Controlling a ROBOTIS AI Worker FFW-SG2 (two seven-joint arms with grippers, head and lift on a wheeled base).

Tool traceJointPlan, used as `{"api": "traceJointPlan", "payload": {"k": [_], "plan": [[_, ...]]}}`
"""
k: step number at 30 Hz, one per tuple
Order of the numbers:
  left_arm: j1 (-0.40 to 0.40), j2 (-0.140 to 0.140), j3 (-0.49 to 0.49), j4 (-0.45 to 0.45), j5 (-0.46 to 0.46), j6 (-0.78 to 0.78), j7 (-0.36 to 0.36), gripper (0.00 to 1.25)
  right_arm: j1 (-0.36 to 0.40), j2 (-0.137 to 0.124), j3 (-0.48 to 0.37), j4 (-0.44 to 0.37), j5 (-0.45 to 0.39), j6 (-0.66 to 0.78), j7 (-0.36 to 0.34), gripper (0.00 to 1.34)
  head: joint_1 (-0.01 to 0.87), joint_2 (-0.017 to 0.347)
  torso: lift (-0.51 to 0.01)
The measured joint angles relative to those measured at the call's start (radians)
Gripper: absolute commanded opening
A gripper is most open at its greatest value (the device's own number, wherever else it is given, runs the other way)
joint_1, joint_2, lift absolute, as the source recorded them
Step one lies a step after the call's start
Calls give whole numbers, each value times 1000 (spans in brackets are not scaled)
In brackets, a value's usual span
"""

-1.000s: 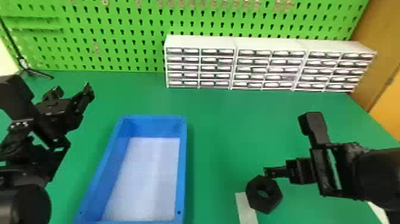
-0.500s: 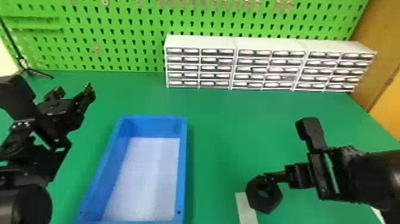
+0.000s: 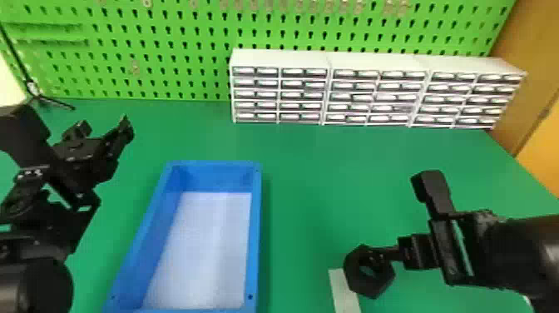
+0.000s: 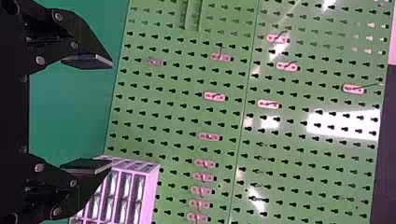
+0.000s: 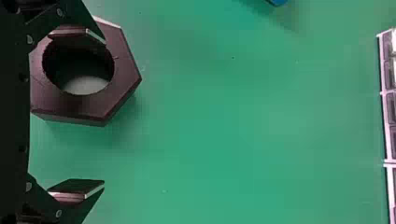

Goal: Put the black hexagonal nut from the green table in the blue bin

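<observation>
The black hexagonal nut (image 3: 368,285) lies flat near the front of the green table (image 3: 316,199), hole upward, partly over a pale strip (image 3: 345,295). It measures much the same whichever way one looks across it, so no long axis dictates the grip. The right gripper (image 5: 102,112) is by far the nearer, its fingers spread and nothing between them gripped. Its left finger (image 5: 77,39) lines up with the hole, while the other stands beyond the nut's right side, over bare green; whether either touches, I cannot tell. The nut thus lies beneath and to the left of the gripper's middle: the next move likely needs either a closing on the nut's right wall, one finger in the hole, or a shift left to straddle it. Compared with the earlier head views, the right gripper has barely moved, and the nut has not moved. Farther left is the blue bin (image 3: 254,233), with no nut in it. Past its left side waits the left gripper (image 4: 112,114), spread and holding nothing. White drawers (image 3: 374,95) stand behind, against the pegboard (image 3: 174,39).
</observation>
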Motion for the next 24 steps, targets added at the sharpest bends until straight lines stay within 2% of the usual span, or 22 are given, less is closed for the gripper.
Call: {"api": "traceJointPlan", "payload": {"k": [24], "plan": [[-2,0,-2,1,1,0,0,755,-5,-4,12,43,0,0,0,1105,692,8,-97]]}}
